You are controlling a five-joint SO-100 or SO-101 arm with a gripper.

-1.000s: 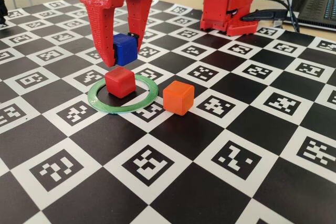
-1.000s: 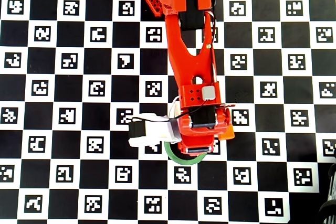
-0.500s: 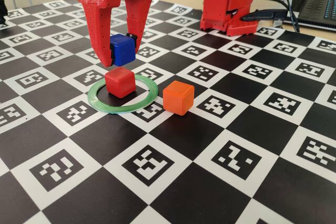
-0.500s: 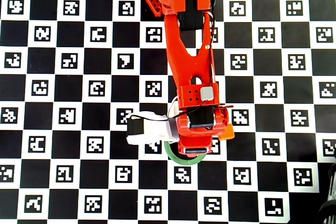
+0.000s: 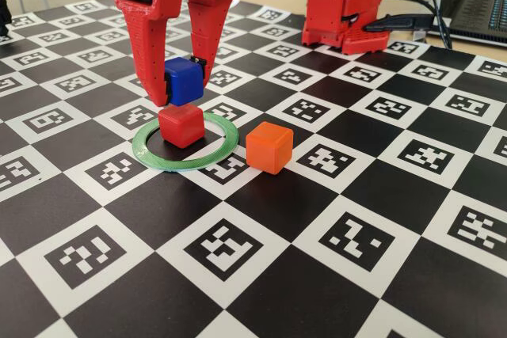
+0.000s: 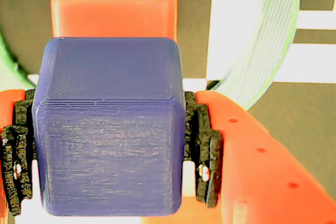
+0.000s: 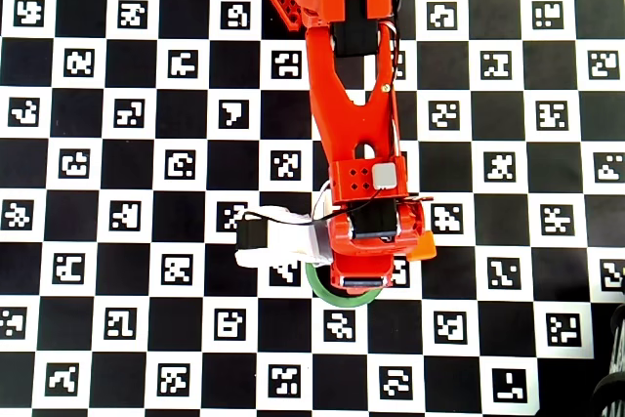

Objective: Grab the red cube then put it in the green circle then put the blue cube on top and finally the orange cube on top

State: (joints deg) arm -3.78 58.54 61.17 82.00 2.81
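Pincer (image 5: 181, 94) clamped on blue cube (image 5: 183, 81), red fingers (image 5: 150, 53) pressing its left and right faces in the fixed view, black pads (image 6: 202, 148) squeezed against both sides in the wrist view. Blue cube (image 6: 110, 127) held level, raised off the board, filling about a third of the wrist view. Red cube (image 5: 181, 124) directly beneath the pincer, resting on the board inside green circle (image 5: 226, 148); lower edge of the held cube very close to the top of the red one in the fixed view, actual contact impossible to tell. Same red cube (image 6: 114, 4) showing past the far edge of the blue one in the wrist view, slightly offset toward the right. Green circle (image 6: 268, 40) lying flat around the spot under the pincer, its arc curving to the right of the fingers in the wrist view and peeking out below the arm in the overhead view (image 7: 327, 292). Orange cube (image 5: 268, 147) just outside the ring, to the right of the pincer in the fixed view, apart from the red cube; in the overhead view only a corner of it (image 7: 425, 246) poking out at the right edge of the wrist. Checkered marker board (image 5: 356, 219) under everything. Arm base (image 5: 341, 1) well behind and to the right of the pincer in the fixed view. Pincer tips themselves hidden beneath the arm in the overhead view.
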